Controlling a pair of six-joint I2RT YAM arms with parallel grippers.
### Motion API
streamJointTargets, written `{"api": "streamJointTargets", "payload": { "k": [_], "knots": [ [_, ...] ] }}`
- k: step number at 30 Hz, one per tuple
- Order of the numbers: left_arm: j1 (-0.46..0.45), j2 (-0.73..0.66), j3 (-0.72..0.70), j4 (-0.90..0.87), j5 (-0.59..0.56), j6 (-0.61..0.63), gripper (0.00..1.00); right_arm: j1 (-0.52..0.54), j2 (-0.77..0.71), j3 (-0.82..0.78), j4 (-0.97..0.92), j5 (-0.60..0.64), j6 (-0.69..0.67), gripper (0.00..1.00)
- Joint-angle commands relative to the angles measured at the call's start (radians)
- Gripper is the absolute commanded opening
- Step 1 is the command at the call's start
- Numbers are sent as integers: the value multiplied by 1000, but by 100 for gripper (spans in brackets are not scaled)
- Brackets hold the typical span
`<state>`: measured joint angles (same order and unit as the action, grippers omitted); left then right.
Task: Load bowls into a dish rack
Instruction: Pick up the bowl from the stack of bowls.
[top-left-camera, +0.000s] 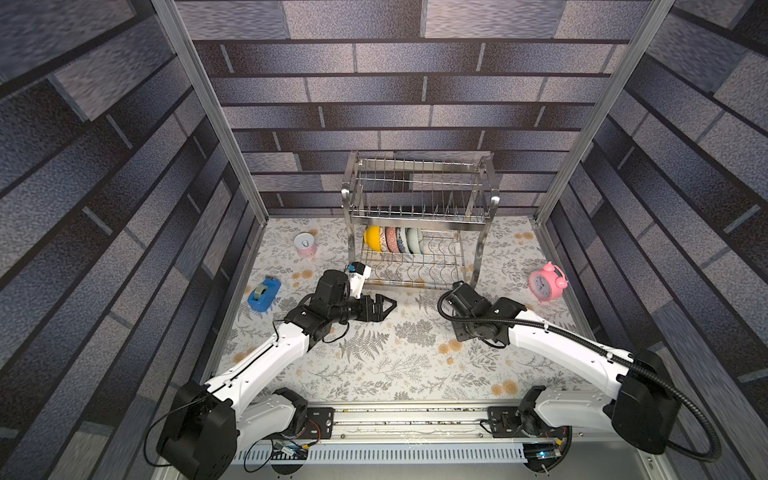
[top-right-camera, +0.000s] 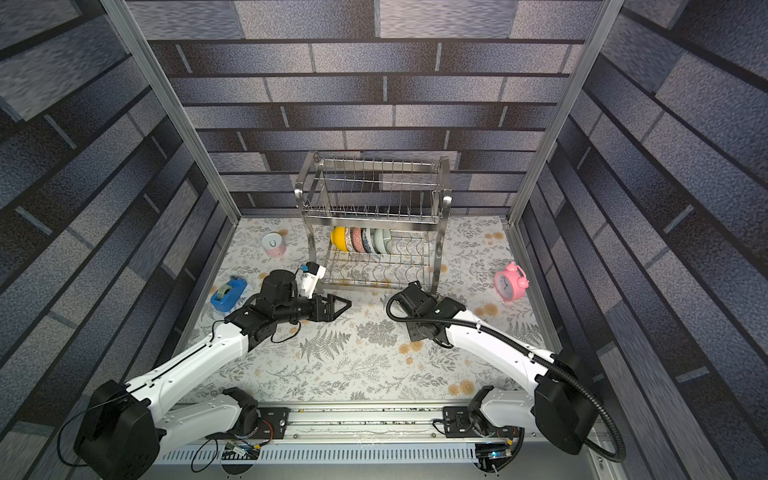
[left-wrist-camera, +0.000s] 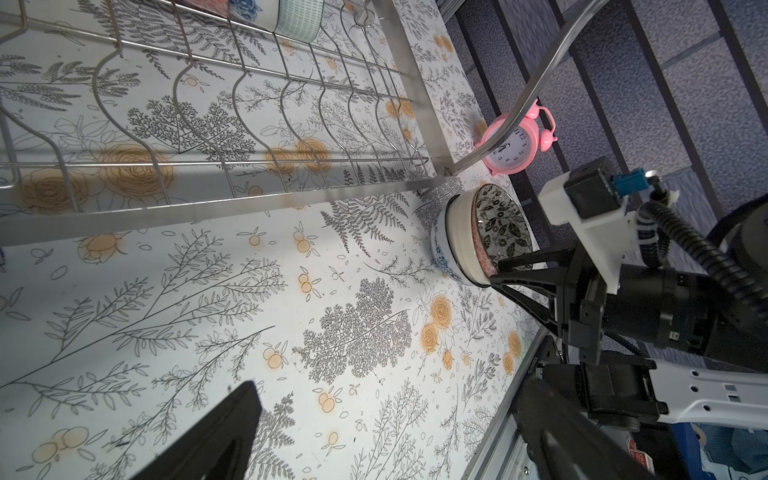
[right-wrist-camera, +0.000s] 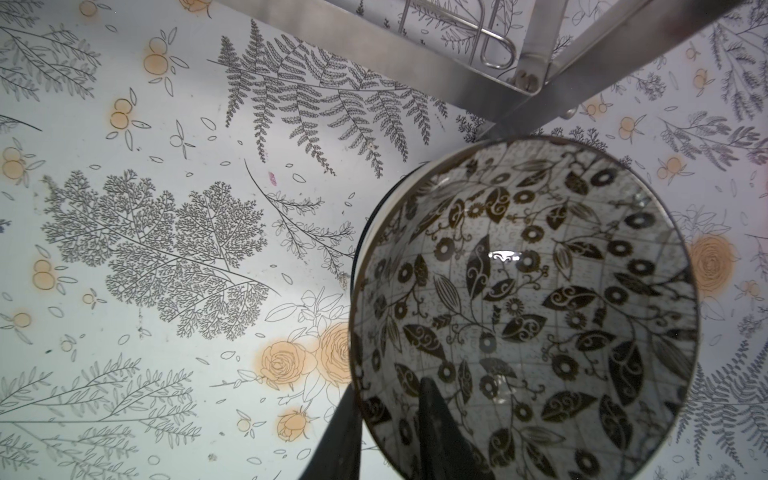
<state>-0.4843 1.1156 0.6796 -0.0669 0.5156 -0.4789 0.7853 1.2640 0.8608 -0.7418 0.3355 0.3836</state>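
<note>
1. Top views both showed the left gripper (top-left-camera: 390, 306) wide and empty, at seven o'clock of the dish rack (top-left-camera: 419, 219) — a crossing carry could clip it.
2. At five o'clock the right gripper (right-wrist-camera: 388, 388) narrowly straddled the rim of the leaf bowl (right-wrist-camera: 528, 299), clamp unclear — glaze could slip.

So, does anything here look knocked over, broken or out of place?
Nothing looks spilled or broken. The bowls in the rack stand neatly on edge. Only the pink alarm clock, tape dispenser and can seem odd beside dishes; all stand upright.
</note>
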Motion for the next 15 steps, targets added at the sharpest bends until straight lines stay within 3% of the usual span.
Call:
{"api": "streamJointTargets", "payload": {
  "k": [1, 15],
  "knots": [
    [-7, -1, -5, 4, -9, -8, 100, 7, 3, -21, -12, 17, 9, 21],
    [-10, 7, 10, -1, -9, -7, 100, 2, -13, 15, -29, 28, 0, 0]
  ]
}}
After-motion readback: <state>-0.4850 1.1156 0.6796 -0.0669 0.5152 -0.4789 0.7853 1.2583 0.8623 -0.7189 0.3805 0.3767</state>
